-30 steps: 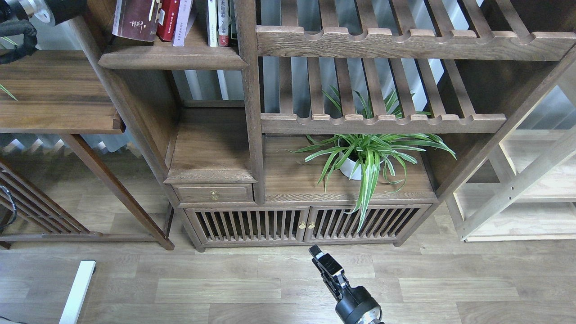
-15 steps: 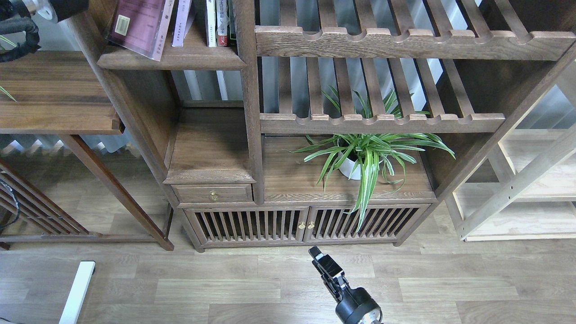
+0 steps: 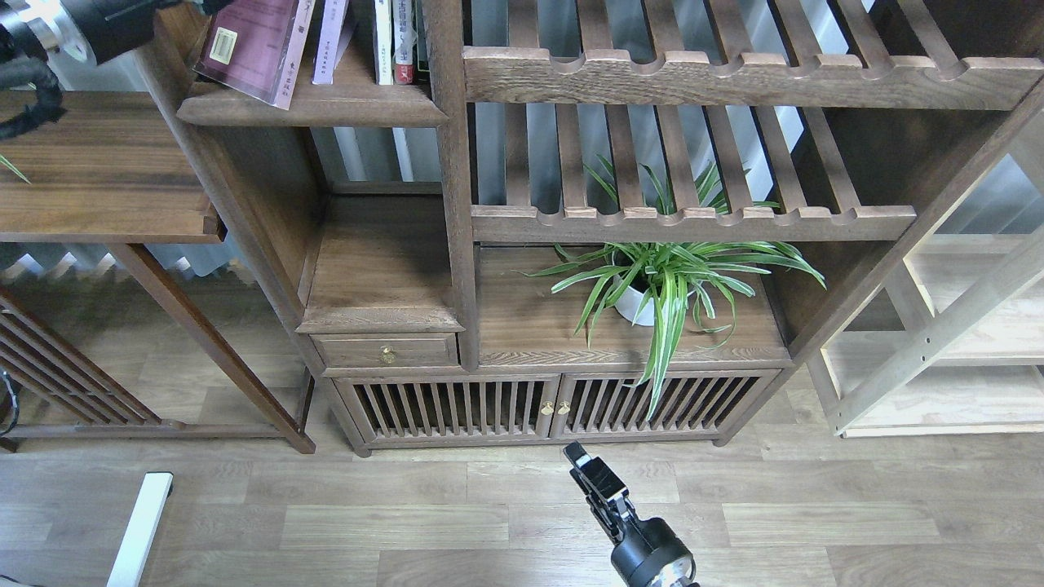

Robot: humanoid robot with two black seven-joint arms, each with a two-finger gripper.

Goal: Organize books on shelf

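Note:
The large maroon book [image 3: 253, 45] leans tilted to the left on the dark-brown shelf [image 3: 314, 110] at the top left, its back cover and barcode facing me. To its right stand a lavender-white book [image 3: 329, 41], a white book [image 3: 383, 41] and a book with a red foot [image 3: 404, 69]. My left arm comes in at the top left; its gripper [image 3: 208, 6] is a dark shape at the frame's top edge against the maroon book's upper corner, its fingers cut off. My right gripper [image 3: 577, 453] hangs low over the floor, far from the books, its fingers not distinguishable.
A wide slatted rack [image 3: 693, 77] and a second one [image 3: 693, 222] fill the right of the cabinet. A potted spider plant [image 3: 661, 281] stands on the lower board. A dark side table [image 3: 98, 163] is at left, pale shelving [image 3: 962, 342] at right, and a small drawer [image 3: 387, 350] sits below.
The maroon book has turned from front cover to barcode side and tipped leftward, covering the thin red book. My left arm has shifted right along the top edge. The right arm has barely moved.

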